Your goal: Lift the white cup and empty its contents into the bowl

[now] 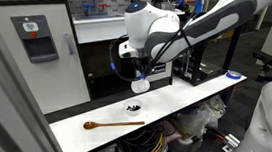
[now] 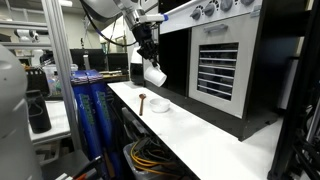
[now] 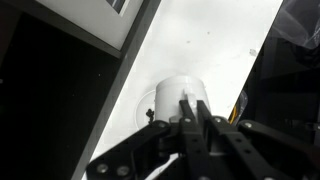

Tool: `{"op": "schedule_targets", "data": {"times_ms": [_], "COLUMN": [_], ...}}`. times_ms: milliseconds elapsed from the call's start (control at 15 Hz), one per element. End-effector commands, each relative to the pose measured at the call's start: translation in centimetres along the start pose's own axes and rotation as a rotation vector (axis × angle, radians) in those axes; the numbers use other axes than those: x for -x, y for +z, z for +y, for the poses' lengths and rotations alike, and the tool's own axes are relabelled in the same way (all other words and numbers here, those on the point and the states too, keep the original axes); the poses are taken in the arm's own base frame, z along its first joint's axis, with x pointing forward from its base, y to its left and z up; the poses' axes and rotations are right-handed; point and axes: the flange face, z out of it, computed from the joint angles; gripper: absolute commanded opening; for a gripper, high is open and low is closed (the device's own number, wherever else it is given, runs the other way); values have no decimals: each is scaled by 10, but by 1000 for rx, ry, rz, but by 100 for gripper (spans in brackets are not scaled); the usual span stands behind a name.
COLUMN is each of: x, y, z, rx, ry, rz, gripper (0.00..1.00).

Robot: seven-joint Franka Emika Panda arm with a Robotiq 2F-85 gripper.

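Gripper (image 3: 190,112) jaws pinch the tilted white cup (image 3: 170,92) — held aloft; bowl (image 1: 140,113) with dark bits (image 1: 133,109) sits beneath.

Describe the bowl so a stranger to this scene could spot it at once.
Find the long white table under the robot arm. Near its middle, beside a brown wooden spoon, sits the bowl. It is wide, shallow and white, with dark bits inside, unlike the taller white cup held above it.

One white cup (image 1: 140,85), one bowl (image 1: 128,113) — one wooden spoon (image 1: 105,123).
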Motion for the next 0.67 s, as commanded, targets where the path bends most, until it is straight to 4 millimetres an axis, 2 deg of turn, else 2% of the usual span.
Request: {"op": "schedule_targets", "data": {"times_ms": [0,267,600], "x": [29,49,63], "y": [3,10,18], "z": [-25,-39,-49], "rx": [56,82,112], "ry": [77,148,207], "rz": [99,159,208], "gripper": [2,2,2]}}
